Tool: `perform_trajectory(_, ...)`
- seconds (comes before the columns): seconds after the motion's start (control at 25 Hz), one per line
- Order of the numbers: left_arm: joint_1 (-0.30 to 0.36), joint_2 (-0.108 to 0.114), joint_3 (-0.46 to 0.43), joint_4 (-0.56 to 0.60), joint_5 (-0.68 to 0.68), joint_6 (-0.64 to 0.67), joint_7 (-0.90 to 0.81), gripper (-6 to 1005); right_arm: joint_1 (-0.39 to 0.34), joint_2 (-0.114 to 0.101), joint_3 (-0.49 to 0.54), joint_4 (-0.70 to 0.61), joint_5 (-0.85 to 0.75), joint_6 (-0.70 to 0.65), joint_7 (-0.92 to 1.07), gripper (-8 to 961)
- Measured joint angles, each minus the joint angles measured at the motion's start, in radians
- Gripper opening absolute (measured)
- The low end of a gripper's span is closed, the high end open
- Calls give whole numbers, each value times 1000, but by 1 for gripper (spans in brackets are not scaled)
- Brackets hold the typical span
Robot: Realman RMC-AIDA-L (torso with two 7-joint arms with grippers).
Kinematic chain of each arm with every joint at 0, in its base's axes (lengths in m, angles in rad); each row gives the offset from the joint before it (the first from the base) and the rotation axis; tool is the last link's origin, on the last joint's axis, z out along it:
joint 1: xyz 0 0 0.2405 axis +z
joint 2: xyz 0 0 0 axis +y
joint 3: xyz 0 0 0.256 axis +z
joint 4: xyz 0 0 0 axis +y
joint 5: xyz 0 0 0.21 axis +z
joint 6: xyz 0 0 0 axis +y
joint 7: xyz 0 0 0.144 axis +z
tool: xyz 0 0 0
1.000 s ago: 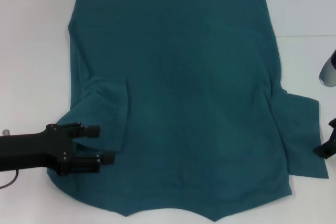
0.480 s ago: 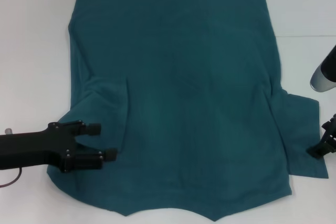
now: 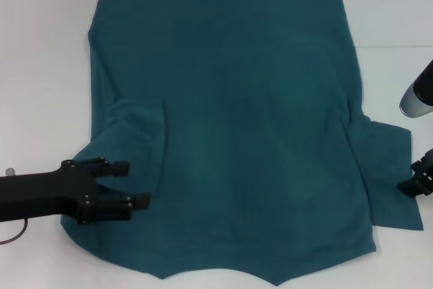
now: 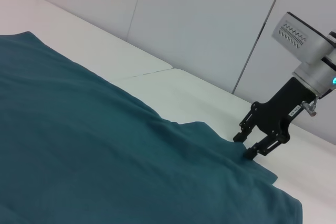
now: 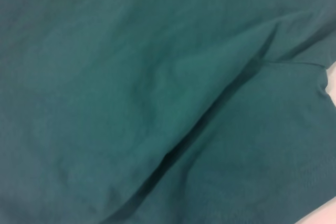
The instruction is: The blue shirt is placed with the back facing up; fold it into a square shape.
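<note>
The blue shirt lies flat on the white table and fills most of the head view. Its left sleeve is folded in over the body. Its right sleeve lies spread outward. My left gripper is open and empty, low over the folded left sleeve near the shirt's near left corner. My right gripper is at the outer edge of the right sleeve. The left wrist view shows it with fingers apart and tips down at the fabric's edge. The right wrist view is filled with shirt fabric.
The white table shows bare to the left and right of the shirt. A seam line runs across the table at the right. White wall panels stand behind the table.
My right gripper has shifted slightly at the right sleeve's outer edge, first inward, then a little back and farther. My left gripper has hardly moved.
</note>
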Motion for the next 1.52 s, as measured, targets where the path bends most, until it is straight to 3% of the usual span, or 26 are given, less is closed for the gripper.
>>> perform_trajectory(0.16,-1,-1,1,0,0,-1,0,888,3,0,-1,15,0,14,0,483)
perform_trajectory(0.36,-2,-1,1,0,0,-3,0,886,4,1,-7,18,0,32,10,487)
perform_trajectory(0.92,-5,-1,1,0,0,-16,1,886,10,1,-7,43,1,38,11,204)
perform_trajectory(1.12,-4,-1,1,0,0,-16,1,886,10,-2,1,22,1,30,11,30)
perform_trajectory(1.52,5,-1,-7,0,0,-16,0,885,17,-3,48,-158,1,-56,11,37)
